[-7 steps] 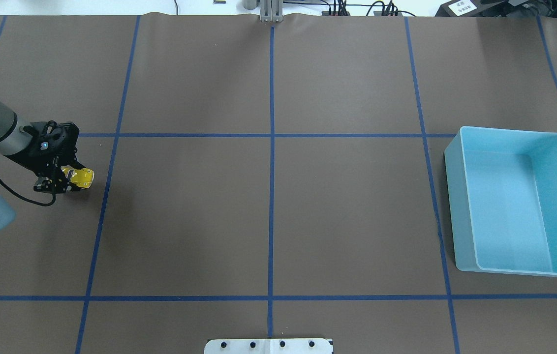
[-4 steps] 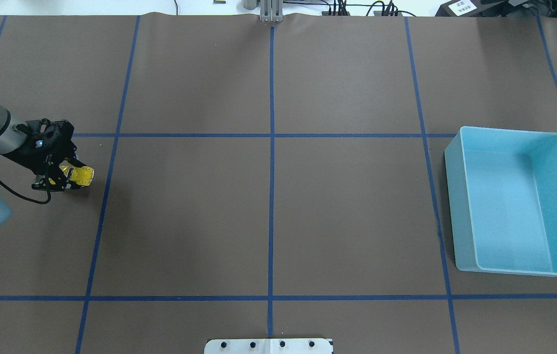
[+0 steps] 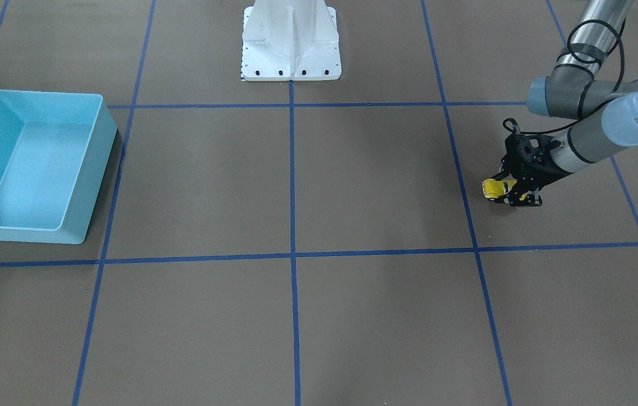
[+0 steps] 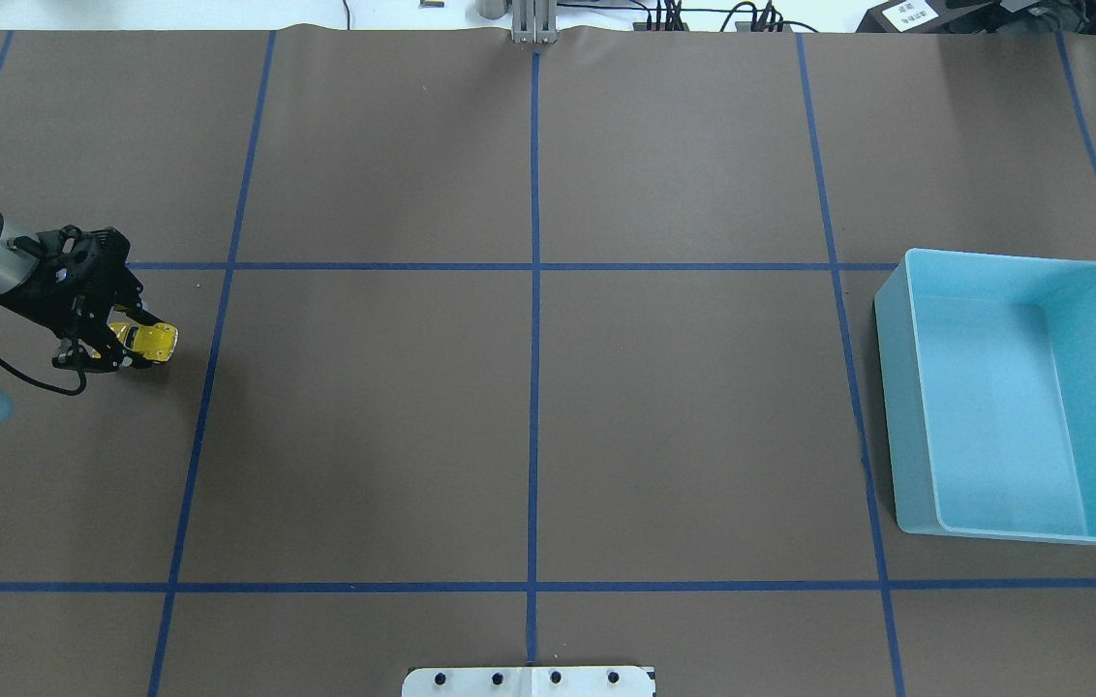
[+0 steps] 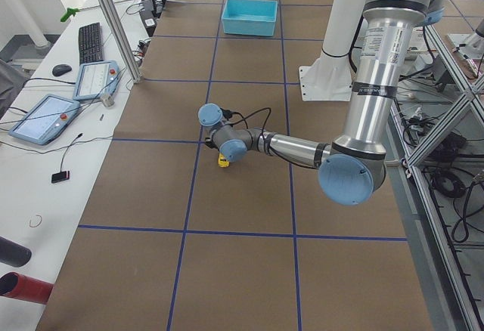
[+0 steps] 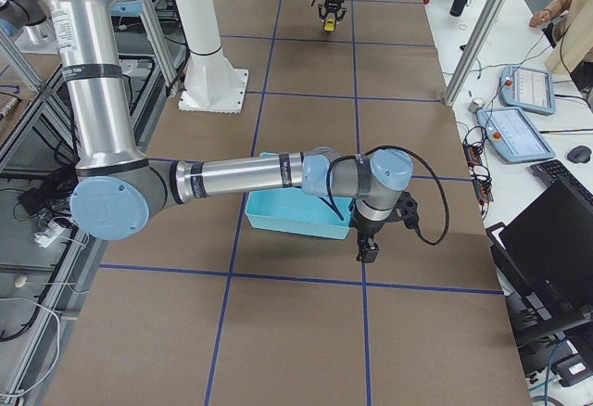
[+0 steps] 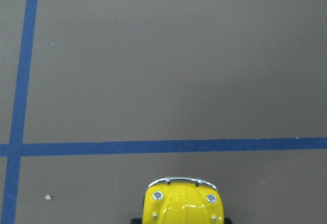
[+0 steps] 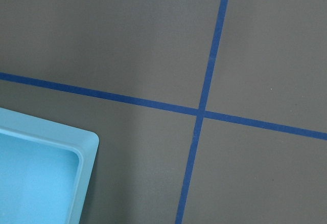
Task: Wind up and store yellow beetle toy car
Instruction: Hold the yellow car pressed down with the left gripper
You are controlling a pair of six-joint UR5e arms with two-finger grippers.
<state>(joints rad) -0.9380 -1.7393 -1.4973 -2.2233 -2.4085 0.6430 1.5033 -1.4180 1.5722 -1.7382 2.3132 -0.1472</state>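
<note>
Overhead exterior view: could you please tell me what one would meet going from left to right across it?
Black two-finger left gripper → tiny bright yellow beetle toy car jutting from it → white metal base plate at the bottom edge → light blue rectangular plastic bin.

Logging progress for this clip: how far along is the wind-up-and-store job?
Done: the left end effector grips the yellow beetle toy car. In hand: car held far across from the light blue bin; winding cannot be judged. Left: storing it; the bin is empty.
</note>
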